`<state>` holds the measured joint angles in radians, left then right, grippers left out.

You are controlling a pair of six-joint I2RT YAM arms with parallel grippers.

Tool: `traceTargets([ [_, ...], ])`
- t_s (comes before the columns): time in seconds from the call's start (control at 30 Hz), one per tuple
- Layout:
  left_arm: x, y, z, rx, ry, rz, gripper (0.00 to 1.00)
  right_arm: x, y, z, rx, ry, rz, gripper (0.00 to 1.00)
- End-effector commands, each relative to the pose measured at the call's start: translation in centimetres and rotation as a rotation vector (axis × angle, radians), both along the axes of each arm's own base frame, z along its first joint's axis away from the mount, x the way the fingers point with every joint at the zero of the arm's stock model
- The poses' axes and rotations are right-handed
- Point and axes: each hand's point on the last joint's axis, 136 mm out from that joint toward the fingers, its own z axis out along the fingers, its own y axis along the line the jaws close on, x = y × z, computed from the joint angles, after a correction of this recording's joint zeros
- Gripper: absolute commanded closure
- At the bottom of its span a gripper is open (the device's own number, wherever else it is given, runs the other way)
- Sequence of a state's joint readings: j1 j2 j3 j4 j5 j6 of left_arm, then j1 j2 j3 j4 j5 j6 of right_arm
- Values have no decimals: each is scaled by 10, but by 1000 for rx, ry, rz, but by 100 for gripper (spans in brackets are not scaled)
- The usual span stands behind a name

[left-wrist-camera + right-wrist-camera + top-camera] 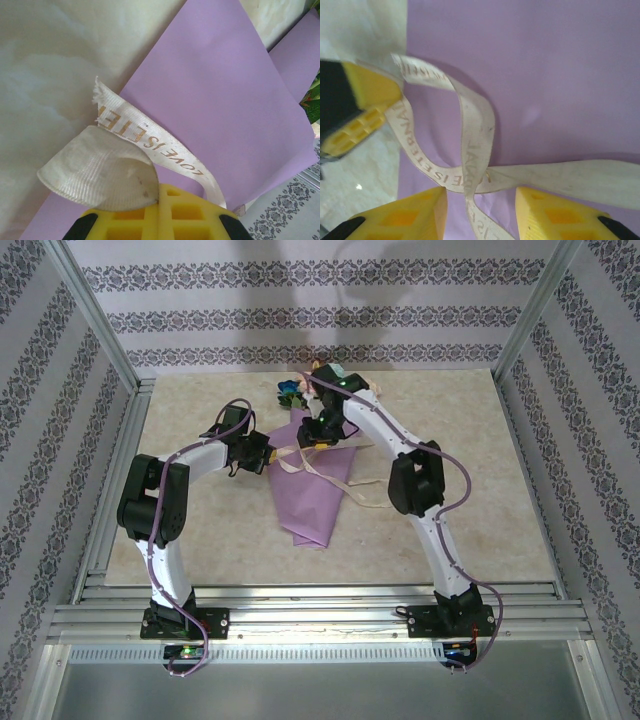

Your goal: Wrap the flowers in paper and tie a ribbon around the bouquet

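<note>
Over the lilac paper (545,60), the ribbon (470,145) looks light, floppy and slippery, so it is best taken near its crossing. The left hand (159,202) pinches it tight, while the right hand (480,212) stands parted astride that crossing.

Both arms bend inward to the paper (315,505). The left end effector (250,453), at its left edge, clamps the ribbon (470,135); the right end effector (480,194) hovers above it, fingers apart.

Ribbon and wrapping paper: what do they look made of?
The ribbon looks like woven fabric, cream with a slight sheen: a fine weave shows, one end is frayed, and tan lettering is printed along it. The paper seems a thin, matte lilac sheet, with a smooth face and crisp straight edges.
</note>
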<state>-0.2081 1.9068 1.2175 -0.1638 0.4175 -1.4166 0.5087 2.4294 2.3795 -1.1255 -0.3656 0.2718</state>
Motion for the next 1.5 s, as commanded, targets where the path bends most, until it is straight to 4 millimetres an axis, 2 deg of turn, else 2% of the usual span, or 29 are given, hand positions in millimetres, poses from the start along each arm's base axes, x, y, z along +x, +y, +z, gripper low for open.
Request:
traceTargets([
  [0.0, 4, -1, 5, 4, -25, -10, 100, 23, 16, 22, 54, -100, -103, 64],
  [0.1, 4, -1, 6, 3, -27, -9, 100, 34, 35, 5, 98, -56, -147, 75],
  [0.2, 5, -1, 6, -1, -28, -6, 100, 40, 49, -20, 123, 8, -180, 81],
  [0.3, 6, -1, 7, -4, -30, -2, 100, 40, 60, -39, 160, 60, -187, 80],
  [0.4, 6, 0, 8, -6, -31, -3, 100, 33, 75, -47, 206, 92, -144, 78],
  [0.57, 5, 0, 9, -8, -34, -6, 100, 8, 91, -43, 264, 158, -43, 80],
  [0.63, 4, 0, 8, -6, -31, -6, 100, -4, 91, -39, 262, 168, -3, 87],
  [0.77, 4, 2, 6, -4, -24, -6, 100, -25, 85, -37, 245, 191, 43, 92],
  [1.0, 1, 4, 0, 7, -5, -6, 100, -34, 76, -20, 291, 185, 31, 100],
  [1.23, 6, -1, -1, -6, -16, -30, 100, -56, 79, -17, 361, 301, 97, 99],
  [1.3, 5, -3, -4, -13, -9, -42, 100, -59, 75, -22, 328, 304, 106, 92],
  [1.37, 5, -3, -6, -15, -4, -48, 100, -57, 70, -25, 301, 280, 108, 78],
  [1.47, 2, -4, -9, -15, 4, -58, 100, -52, 67, -19, 281, 219, 104, 64],
])
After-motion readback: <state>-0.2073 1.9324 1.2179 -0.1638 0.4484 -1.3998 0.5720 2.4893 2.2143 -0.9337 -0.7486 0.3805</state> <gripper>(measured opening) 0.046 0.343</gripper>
